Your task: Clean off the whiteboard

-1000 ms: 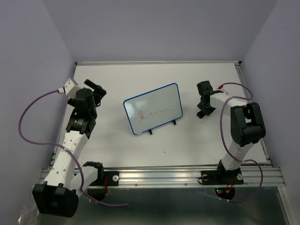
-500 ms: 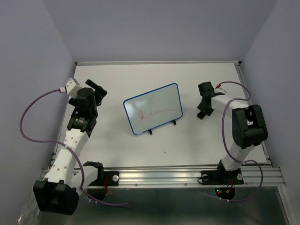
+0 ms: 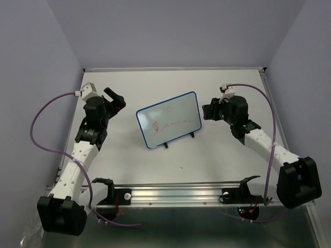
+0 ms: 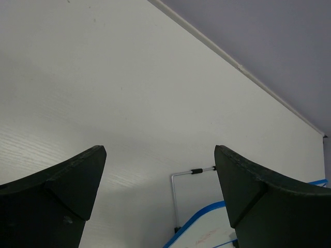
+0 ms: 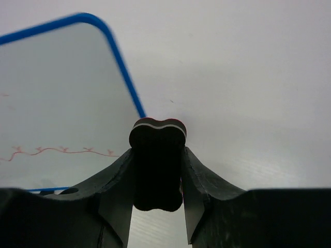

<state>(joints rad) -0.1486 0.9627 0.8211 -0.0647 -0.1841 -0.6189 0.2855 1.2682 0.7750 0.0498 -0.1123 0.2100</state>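
The whiteboard (image 3: pixel 168 120) stands near the middle of the white tabletop (image 3: pixel 222 155), between the two arms. It is propped on small black feet (image 3: pixel 166 145) and set askew, so that its long edges climb from lower left to upper right in the overhead view.

At the far left a purple cable (image 3: pixel 39 121) loops out from the left arm. The left pincer (image 3: pixel 116 98) sits to the left of the board and apart from it. Its jaws are spread wide with nothing between them. The left wrist view shows only bare tabletop in the gap, with a bent wire stand (image 4: pixel 178 178) and a blue corner of the board low in the picture.

The board has a thin blue frame (image 3: pixel 192 94) with rounded corners. Its white face carries red scribbles (image 3: pixel 170 125): a tangle at the lower left, a wavy line running right across the middle, and a fainter mark near the top.

To the right, the right pincer (image 3: pixel 207 111) is just beside the board's right edge and points toward it. Its jaws are drawn narrow and clamped on a small black eraser block (image 5: pixel 157 178), which stands upright between them with a pale stripe near its tip. In the right wrist view the tip lies just off the blue frame. Whether it touches the frame cannot be told.
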